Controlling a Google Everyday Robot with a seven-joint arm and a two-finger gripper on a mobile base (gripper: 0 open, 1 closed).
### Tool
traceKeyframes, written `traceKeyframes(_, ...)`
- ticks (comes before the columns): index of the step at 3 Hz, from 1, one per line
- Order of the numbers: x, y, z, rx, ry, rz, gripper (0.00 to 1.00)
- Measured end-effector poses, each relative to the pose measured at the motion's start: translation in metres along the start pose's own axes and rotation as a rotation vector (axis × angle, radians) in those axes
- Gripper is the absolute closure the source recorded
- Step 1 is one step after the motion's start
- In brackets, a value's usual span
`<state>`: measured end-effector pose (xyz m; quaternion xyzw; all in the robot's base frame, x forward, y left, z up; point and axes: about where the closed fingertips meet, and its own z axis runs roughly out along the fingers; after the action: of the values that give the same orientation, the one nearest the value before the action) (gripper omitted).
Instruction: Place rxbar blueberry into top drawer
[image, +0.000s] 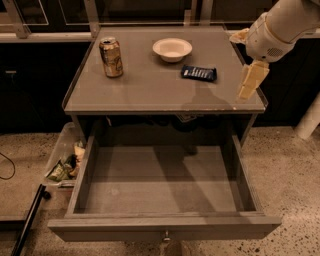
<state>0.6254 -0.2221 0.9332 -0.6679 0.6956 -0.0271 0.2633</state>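
Hanging above the right edge of the surface (150, 92), near its front right corner, the gripper (246, 94) carried nothing; its jaws stood fully open. The rxbar blueberry (198, 73) lay inward from it, toward the back edge, its long axis parallel to that edge. The top drawer (165, 226) stood open below.

gripper (248, 86) above right edge of table (150, 92), rxbar blueberry (198, 73) to its left, top drawer (165, 227) below

White arm (296, 16) with rounded wrist housing (267, 41) carries a pale cream end effector (247, 90) over the table (150, 92) edge
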Motion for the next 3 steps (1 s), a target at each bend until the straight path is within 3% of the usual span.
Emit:
traceKeyframes(1, -0.002, -0.012, 0.007, 0.033, -0.065, 0.019, 0.00)
traceKeyframes(3, -0.011, -0.058, 0.034, 0.019, -0.327, 0.110, 0.00)
